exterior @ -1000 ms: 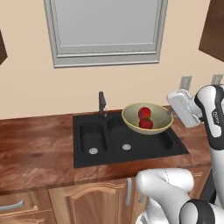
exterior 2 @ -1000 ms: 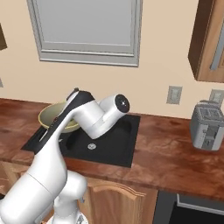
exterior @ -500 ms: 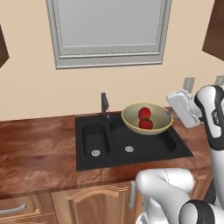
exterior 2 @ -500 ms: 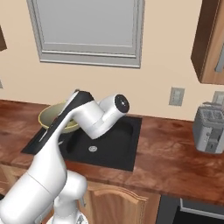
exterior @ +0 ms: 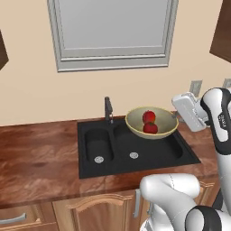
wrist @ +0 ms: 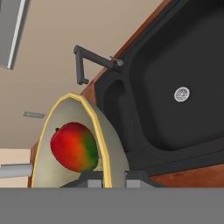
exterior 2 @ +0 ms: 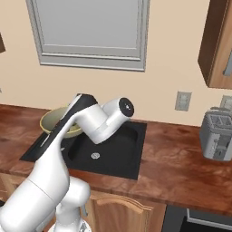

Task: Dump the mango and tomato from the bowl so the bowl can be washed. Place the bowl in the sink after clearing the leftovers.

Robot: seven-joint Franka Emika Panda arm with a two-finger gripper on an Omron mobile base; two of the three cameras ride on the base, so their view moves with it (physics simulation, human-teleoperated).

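The pale yellowish bowl hangs roughly level above the wider basin of the black sink. My gripper is shut on its rim, one fingertip inside and the other outside. In the left base view the hand reaches the bowl's right rim from the right. Two red fruits lie in the bowl, one behind the other; which is the tomato I cannot tell. The hand view shows the red-and-green mango inside the bowl, with the sink beyond. In the right base view my arm hides most of the bowl.
A short dark faucet stands at the sink's back edge, just left of the bowl. Brown wooden counter surrounds the sink. A silver toaster stands on the counter far to the right. A window is above the sink.
The counter, sink and wall have slid slightly right in the left base view, so the camera has moved. The bowl stays in my grip with the fruit still inside.
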